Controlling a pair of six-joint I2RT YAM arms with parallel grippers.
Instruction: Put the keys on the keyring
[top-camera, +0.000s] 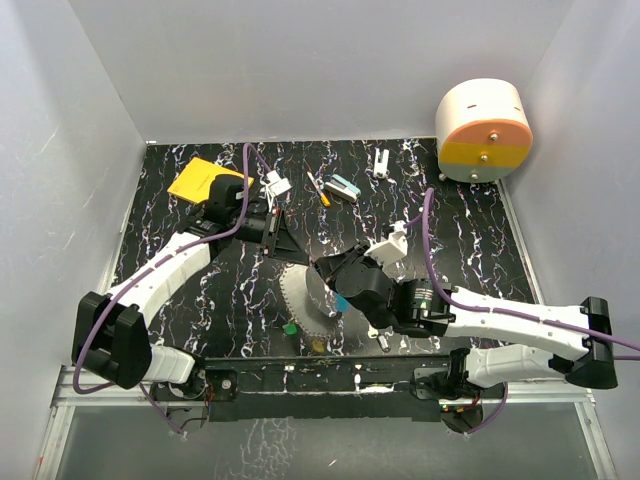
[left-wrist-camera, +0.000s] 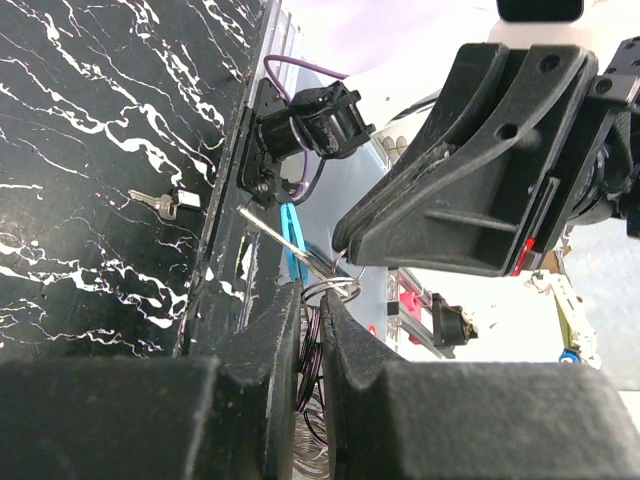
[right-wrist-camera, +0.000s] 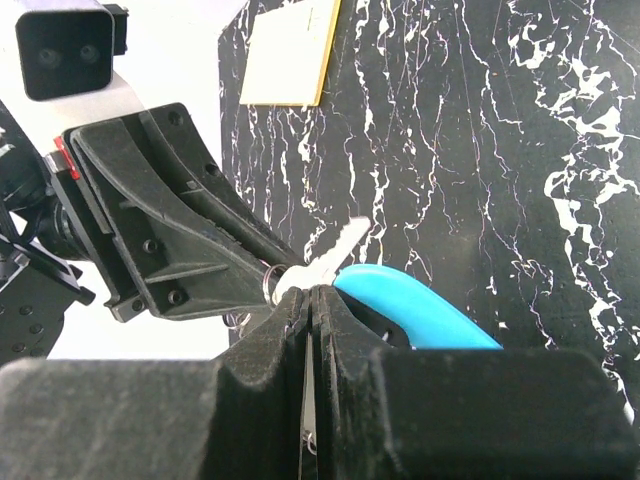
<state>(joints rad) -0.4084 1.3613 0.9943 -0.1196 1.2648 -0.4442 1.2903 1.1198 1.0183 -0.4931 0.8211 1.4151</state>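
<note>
My right gripper (right-wrist-camera: 311, 292) is shut on a plain silver key (right-wrist-camera: 335, 250) whose blade sticks out past the fingertips. The keyring's blue arc (right-wrist-camera: 420, 305) curves right beside its right finger. My left gripper (left-wrist-camera: 312, 292) is shut on a small silvery ring (left-wrist-camera: 332, 289) where the keyring's thin wire (left-wrist-camera: 265, 225) ends, tip to tip with the right gripper (left-wrist-camera: 345, 242). From above, both grippers (top-camera: 300, 258) (top-camera: 322, 272) meet over the keyring (top-camera: 300, 292) at mid-table. A green-headed key (top-camera: 290, 328) and a yellow-headed key (top-camera: 318, 346) lie near the front edge. Another silver key (left-wrist-camera: 165, 203) lies on the mat.
A yellow pad (top-camera: 195, 180) lies at the back left beside the left arm. An orange-and-white stick (top-camera: 320, 190), a teal-and-white block (top-camera: 345, 187) and a white clip (top-camera: 382, 160) sit along the back. A white-and-orange drum (top-camera: 485, 130) stands at the back right corner.
</note>
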